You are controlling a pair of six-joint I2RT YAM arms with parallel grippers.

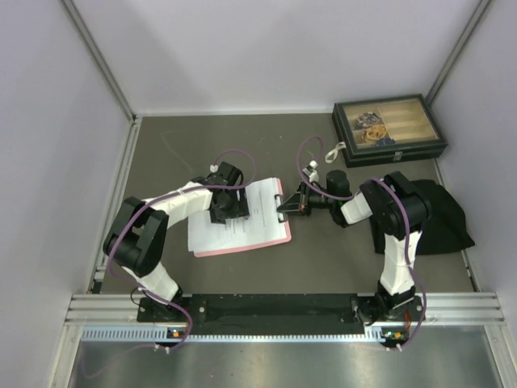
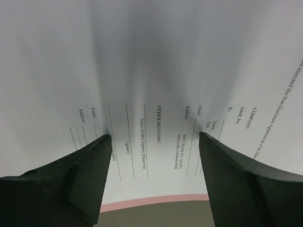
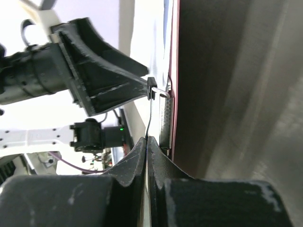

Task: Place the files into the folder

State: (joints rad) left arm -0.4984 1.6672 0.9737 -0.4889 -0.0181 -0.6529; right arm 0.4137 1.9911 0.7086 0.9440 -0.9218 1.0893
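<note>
The pink folder (image 1: 242,249) lies flat in the middle of the table, its metal clip (image 1: 280,200) at the right short edge. The white files (image 1: 262,217) lie on it, and a lower sheet sticks out past its left edge. My left gripper (image 1: 227,212) stands open over them, both fingertips (image 2: 108,138) resting on a sparsely printed signature page (image 2: 156,71). The folder's pink edge (image 2: 156,203) shows below the page. My right gripper (image 3: 147,140) is shut on the thin lever of the clip (image 3: 163,118), beside the folder's rim (image 3: 174,71).
A dark box with a glass lid (image 1: 388,129) stands at the back right. A black cloth (image 1: 440,214) lies by the right arm. White walls close in the table on three sides, and an aluminium rail (image 1: 283,307) runs along the near edge.
</note>
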